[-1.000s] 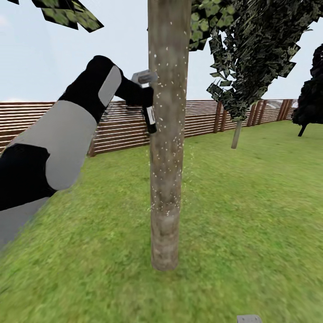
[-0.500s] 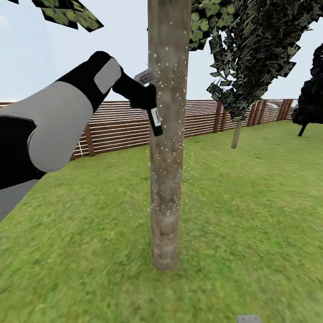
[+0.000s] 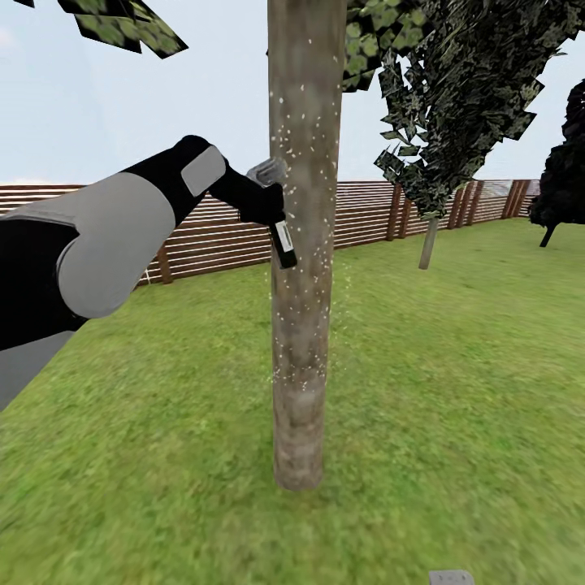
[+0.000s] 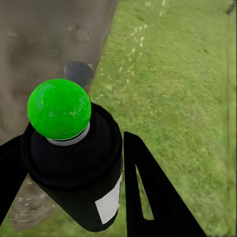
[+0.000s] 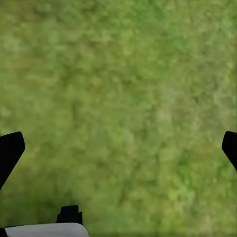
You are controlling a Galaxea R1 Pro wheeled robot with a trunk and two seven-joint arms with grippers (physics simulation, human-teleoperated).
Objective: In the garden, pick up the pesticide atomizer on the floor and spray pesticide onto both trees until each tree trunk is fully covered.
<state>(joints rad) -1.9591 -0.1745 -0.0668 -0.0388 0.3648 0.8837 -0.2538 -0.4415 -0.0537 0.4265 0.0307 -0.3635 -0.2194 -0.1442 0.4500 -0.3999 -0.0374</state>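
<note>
Left end effector [image 3: 272,203] at center-left of the head view grips our pesticide atomizer [image 3: 283,241], green dot [image 4: 59,108] on top, right against the tree trunk [image 3: 302,244] dotted with white pesticide [image 3: 321,175]. Right end effector [image 5: 118,148] spread wide over grass [image 5: 123,98]. Fence [image 3: 366,213] behind.

My head camera looks level across the lawn [image 3: 455,390], close to the tree trunk [image 3: 302,325], fence [image 3: 366,213] behind. My left wrist camera looks down along the sprayer [image 4: 74,163], sharing that trunk [image 4: 44,44] and grass. My right wrist camera faces straight down at grass [image 5: 123,108].
</note>
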